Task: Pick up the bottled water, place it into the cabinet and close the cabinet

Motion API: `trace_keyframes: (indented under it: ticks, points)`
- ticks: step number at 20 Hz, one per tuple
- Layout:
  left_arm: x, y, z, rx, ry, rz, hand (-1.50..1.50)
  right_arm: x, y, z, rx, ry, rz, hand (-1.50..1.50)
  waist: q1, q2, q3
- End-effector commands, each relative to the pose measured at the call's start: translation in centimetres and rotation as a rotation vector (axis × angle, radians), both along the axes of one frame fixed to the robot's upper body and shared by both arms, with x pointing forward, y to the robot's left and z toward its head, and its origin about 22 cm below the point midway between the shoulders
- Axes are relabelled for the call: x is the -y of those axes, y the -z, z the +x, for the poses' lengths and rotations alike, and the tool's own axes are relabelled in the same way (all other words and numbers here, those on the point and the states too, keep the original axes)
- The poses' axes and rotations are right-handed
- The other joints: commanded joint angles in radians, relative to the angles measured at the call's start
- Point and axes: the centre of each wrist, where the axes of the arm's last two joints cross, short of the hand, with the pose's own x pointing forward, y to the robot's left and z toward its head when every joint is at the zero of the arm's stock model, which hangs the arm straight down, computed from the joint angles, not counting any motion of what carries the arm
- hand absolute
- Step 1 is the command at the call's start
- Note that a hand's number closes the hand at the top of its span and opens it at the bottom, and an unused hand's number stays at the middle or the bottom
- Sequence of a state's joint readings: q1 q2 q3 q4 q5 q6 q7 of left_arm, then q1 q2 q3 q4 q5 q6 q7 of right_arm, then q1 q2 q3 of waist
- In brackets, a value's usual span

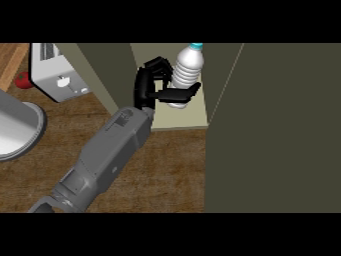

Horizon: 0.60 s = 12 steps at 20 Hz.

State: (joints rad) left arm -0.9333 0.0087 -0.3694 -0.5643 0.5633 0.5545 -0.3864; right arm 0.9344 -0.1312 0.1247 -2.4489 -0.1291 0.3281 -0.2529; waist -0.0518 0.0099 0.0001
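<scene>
1. One cabinet (291,125) takes up the right half of the view; its dark olive door stands open as a broad panel, and the pale inside floor shows between the door and a second dark wall on the left.
2. One wooden counter (165,170) fills the lower left, bare brown boards under the arm.
3. One grey forearm (103,160) comes in from the lower edge and slants up toward the cabinet opening. Which arm it is cannot be told from the view alone; by its place it reads as the left one.
4. One large grey round pot (7,125) lies at the left edge, only part of it in view, well apart from the arm's hand.
5. One white toaster (58,80) stands at the upper left, just beside the cabinet's left wall.
6. One black hand, the left hand (149,82), is curled round the bottle: fingers wrap it from the left, and the thumb crosses in front of its lower part.
7. One bottle (188,67), clear white with a teal cap, stands upright inside the cabinet opening, to the right of the palm and touching it. Whether its base rests on the cabinet floor cannot be told.
8. One small red thing (23,80), part hidden, sits left of the toaster.
</scene>
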Motion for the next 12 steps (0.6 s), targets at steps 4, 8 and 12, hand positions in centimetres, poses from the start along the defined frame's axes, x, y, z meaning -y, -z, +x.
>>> trace_keyframes:
  ticks: [4, 8, 12]
  points:
    - [-1.3, 2.2, 0.9, -0.046, -0.104, 0.218, 1.50, 0.3, -0.8, -0.2, 0.031, -0.034, 0.059, -1.50, -0.018, 0.007, 0.000]
    - [-3.1, 1.2, 2.2, -0.068, -0.202, 0.150, 1.50, -0.2, -1.0, 0.0, 0.036, -0.032, 0.066, -1.50, -0.025, 0.017, -0.002]
    - [-4.5, 0.8, 2.8, -0.051, -0.231, 0.139, 1.50, -0.1, -2.3, 0.4, 0.052, -0.016, 0.062, -1.50, -0.012, 0.021, -0.002]
